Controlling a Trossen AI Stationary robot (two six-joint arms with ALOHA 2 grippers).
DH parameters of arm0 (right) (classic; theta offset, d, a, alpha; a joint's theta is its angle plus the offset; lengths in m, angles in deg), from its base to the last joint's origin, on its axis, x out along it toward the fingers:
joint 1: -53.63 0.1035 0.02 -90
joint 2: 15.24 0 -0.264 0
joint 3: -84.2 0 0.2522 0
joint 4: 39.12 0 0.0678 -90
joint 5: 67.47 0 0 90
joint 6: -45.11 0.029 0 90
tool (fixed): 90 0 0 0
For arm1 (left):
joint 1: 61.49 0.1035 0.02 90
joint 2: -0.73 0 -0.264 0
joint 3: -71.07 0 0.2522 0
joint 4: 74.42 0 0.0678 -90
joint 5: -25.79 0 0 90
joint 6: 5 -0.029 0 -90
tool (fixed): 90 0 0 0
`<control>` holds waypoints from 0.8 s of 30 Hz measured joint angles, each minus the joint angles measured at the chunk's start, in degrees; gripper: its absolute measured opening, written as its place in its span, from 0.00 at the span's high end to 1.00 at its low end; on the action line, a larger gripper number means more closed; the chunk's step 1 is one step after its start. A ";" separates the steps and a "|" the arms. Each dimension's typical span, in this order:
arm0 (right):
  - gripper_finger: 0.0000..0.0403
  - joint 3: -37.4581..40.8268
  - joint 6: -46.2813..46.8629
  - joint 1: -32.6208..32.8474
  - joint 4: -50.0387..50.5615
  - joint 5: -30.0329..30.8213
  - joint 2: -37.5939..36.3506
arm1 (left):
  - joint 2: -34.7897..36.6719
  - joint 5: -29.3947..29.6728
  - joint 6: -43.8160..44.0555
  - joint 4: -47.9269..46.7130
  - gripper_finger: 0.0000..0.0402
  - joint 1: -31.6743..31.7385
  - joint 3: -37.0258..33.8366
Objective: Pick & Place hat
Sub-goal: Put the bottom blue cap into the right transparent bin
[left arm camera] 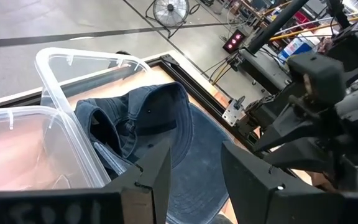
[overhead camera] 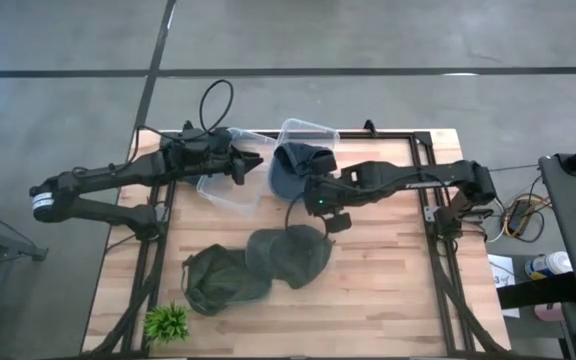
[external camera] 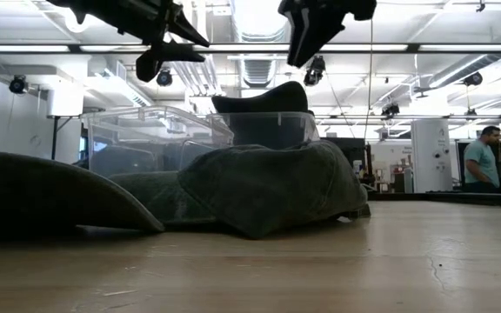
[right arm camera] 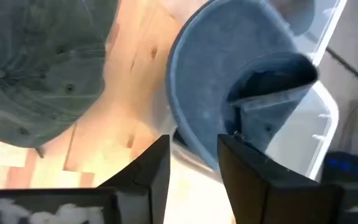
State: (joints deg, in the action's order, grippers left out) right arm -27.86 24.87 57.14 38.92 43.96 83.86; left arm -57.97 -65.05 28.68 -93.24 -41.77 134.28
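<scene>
Resting half in, half out of a clear plastic bin point(overhead camera: 308, 134) at about 12 o'clock from the table's centre: a blue-grey hat point(overhead camera: 293, 168), crown inside the bin, brim jutting over the near wall above the wooden table point(overhead camera: 388, 290). Seen in the left wrist view as a denim cap point(left arm camera: 160, 124) with its brim spilling past the bin's rim point(left arm camera: 73, 59); in the right wrist view as a rounded blue brim point(right arm camera: 229, 68) over the bin's edge. Hovering just at 4 o'clock of the hat, above the boards: the right gripper point(overhead camera: 318, 195), fingers point(right arm camera: 151, 168) parted with a clear gap, holding nothing. Poised at 9 o'clock of the hat, over a second clear bin point(overhead camera: 230, 180) touching the first: the left gripper point(overhead camera: 253, 162), fingers point(left arm camera: 157, 168) likewise apart and empty. Lying at 6 o'clock of the hat, well clear of it: two olive-green hats, one point(overhead camera: 290, 255) nearer the centre, the other point(overhead camera: 223, 280) at its 8 o'clock, the two overlapping. Sitting at the table's 7 o'clock corner: a small green plant point(overhead camera: 166, 322). Standing far off in the room in the low view: a person point(external camera: 484, 161).
</scene>
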 joint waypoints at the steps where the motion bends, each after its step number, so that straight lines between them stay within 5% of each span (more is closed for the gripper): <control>1: 0.66 -0.60 -0.89 -0.02 0.03 0.01 0.47 | 0.00 0.00 -0.35 -0.04 0.67 0.00 0.00; 16: 0.57 0.94 -9.34 -0.54 -1.68 5.63 4.86 | 0.00 -0.13 -2.21 -0.31 0.67 -0.01 -0.04; 24: 0.80 1.02 -3.25 -1.93 -7.88 5.38 4.66 | 0.00 -0.15 -2.11 -1.51 0.67 0.00 -0.04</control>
State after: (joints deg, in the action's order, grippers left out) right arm -26.84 21.62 55.22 31.04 49.34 88.53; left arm -57.97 -65.21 26.57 -94.75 -41.77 134.24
